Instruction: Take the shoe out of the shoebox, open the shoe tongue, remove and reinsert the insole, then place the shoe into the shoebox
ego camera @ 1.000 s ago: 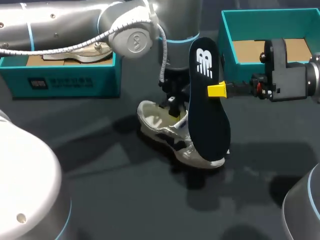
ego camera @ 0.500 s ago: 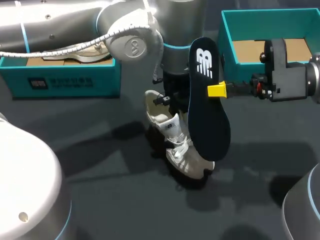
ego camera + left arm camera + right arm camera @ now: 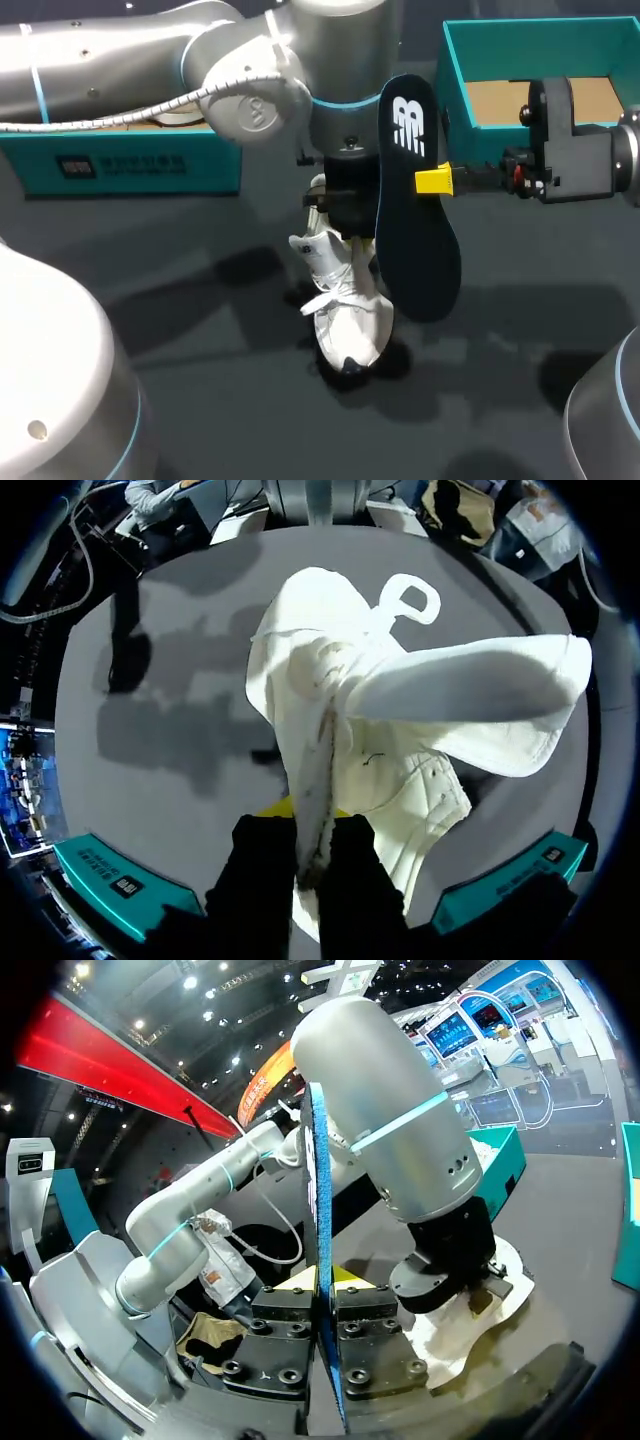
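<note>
Head view: a dark grey table (image 3: 200, 330) carries two teal boxes along its far edge, the left shoebox (image 3: 140, 160) and the right shoebox (image 3: 455, 90), the latter showing a brown cardboard floor. Between them, over the middle of the table, hangs the white shoe (image 3: 345, 310), heel uppermost and toe pointing down at the surface (whether the toe touches the table cannot be told). The left arm (image 3: 120, 50) enters from the left side and ends directly above the shoe; the left gripper (image 3: 345, 215) is clamped on the shoe's upper edge.

Left wrist view: both dark fingers of the left gripper pinch one side wall of the shoe's collar, with the shoe's tongue, a white lace loop (image 3: 405, 598) and the toe ahead of them.

Just beside the shoe, on its right, the black insole (image 3: 415, 220) stands upright in the air, clear of both boxes. The right gripper (image 3: 437, 181) grips it at mid-length.

Right wrist view: the insole appears edge-on, nipped between the two fingers, with the shoe beyond under the left arm.
</note>
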Robot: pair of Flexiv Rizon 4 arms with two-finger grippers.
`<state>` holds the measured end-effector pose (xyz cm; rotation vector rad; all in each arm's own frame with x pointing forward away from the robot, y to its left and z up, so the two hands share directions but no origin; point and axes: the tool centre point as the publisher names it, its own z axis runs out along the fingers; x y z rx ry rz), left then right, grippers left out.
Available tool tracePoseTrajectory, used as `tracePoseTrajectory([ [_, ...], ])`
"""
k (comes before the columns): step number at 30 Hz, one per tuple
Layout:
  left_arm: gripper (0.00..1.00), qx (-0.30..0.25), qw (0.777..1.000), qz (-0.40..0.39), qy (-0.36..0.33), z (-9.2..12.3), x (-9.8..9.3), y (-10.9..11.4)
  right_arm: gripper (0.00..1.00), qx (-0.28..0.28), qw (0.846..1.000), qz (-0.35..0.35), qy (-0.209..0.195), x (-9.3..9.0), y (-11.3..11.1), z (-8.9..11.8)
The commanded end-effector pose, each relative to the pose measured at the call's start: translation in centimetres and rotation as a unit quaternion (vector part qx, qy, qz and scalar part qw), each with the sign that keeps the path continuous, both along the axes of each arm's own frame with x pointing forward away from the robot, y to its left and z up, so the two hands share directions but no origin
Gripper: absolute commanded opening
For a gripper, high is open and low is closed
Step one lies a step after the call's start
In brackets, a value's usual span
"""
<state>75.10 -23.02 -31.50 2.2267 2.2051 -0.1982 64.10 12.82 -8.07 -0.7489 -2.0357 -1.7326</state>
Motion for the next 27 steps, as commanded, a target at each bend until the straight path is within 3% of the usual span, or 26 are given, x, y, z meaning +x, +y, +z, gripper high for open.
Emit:
tracePoseTrajectory([
  [1,0.0,0.0,1.0,-0.001,-0.004,0.0,-0.4,0.0,0.0,-0.001,1.0,-0.001,0.001,0.0,0.2,-0.1],
  [27,0.0,0.027,0.999,-0.019,0.013,-3.2,-0.5,-1.7,0.0,-0.001,1.0,-0.001,0.001,0.0,0.2,-0.1],
])
